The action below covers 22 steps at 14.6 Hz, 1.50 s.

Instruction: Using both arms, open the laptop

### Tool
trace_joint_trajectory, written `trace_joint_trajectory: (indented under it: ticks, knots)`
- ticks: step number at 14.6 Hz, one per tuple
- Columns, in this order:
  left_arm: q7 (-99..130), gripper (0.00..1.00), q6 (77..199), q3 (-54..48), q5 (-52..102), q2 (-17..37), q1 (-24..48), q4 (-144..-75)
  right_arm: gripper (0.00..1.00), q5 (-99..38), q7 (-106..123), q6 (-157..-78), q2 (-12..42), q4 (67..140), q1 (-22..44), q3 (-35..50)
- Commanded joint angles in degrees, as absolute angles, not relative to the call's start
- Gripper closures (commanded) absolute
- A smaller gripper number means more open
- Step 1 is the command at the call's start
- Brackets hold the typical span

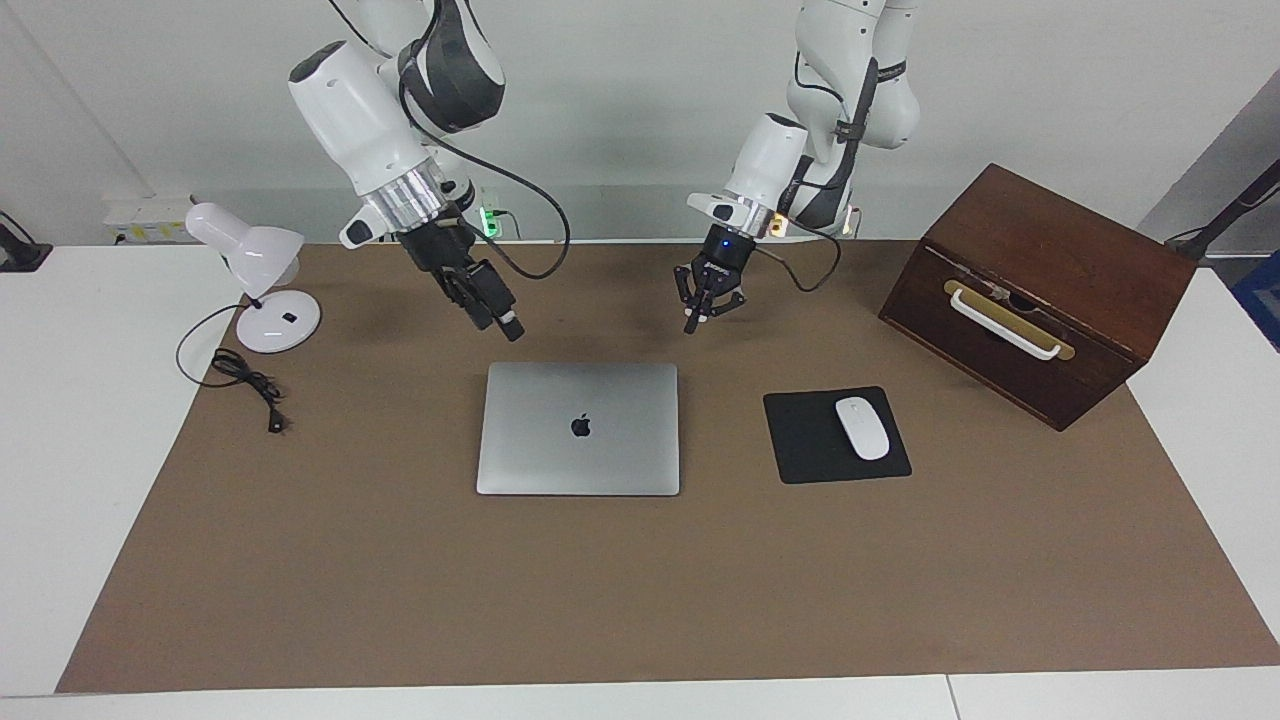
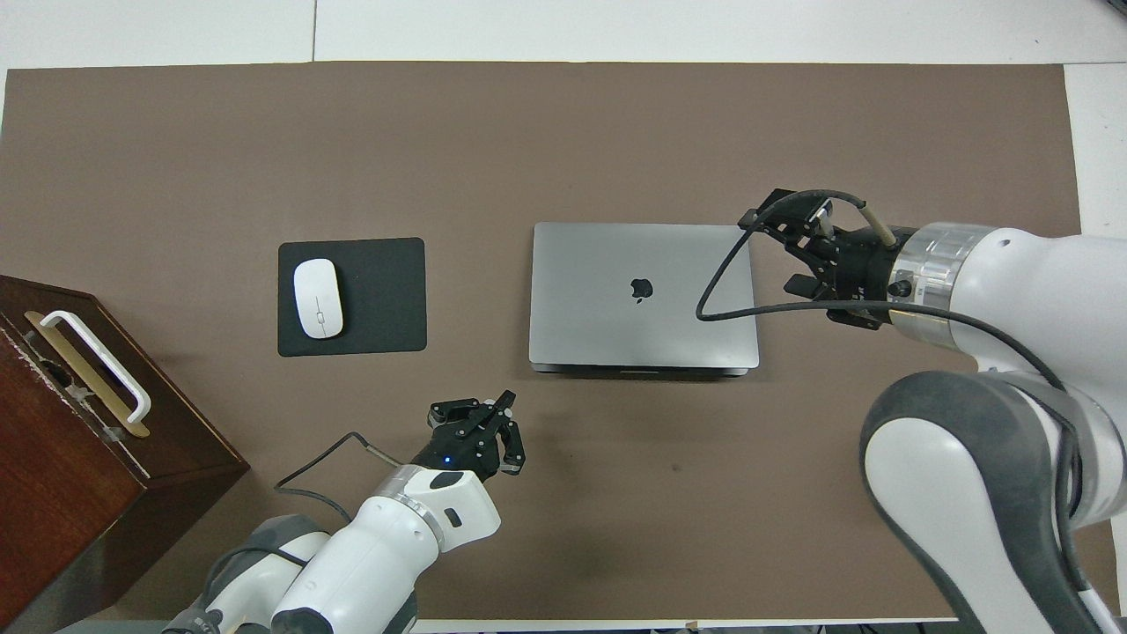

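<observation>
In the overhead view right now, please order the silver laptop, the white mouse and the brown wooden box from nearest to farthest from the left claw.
From the left claw:
1. Thin silver-grey laptop, closed, at the table's middle.
2. White oval mouse, on the black mouse pad.
3. Dark brown wooden box, at the left arm's end of the table.

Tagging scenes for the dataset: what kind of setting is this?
Likely a lab bench staged as an office desk: closed laptop, mouse on its pad, desk lamp, with two robot arms.
</observation>
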<state>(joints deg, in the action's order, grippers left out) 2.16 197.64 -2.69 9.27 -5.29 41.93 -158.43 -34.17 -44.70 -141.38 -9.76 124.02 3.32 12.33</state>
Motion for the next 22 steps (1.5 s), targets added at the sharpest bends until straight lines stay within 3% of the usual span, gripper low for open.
trace_joint_trajectory:
  ticks: [1,5,9,12,22]
  knots:
    - [2.2,1.0,200.7,-1.8,10.1,-1.9,43.9,-158.1,0.0,-38.4,-49.5,-147.4,-13.8,130.7,6.1,12.3]
    - [1.5,1.0,200.7,-1.8,9.7,0.0,43.9,-156.7,0.0,-39.4,-53.3,-154.1,-15.9,137.5,9.7,12.3]
    - [1.2,1.0,200.7,-1.7,9.3,4.9,43.9,-152.3,0.0,-45.9,-53.3,-164.9,-15.7,143.3,15.6,12.3]
    - [-1.9,1.0,200.7,-1.7,9.1,6.9,43.5,-151.1,0.0,-48.1,-53.1,-168.5,-15.1,145.6,18.2,12.3]
    - [-4.1,1.0,200.7,-1.6,9.0,11.7,42.7,-146.3,0.0,-52.1,-50.0,-178.0,-6.0,147.0,22.8,12.3]
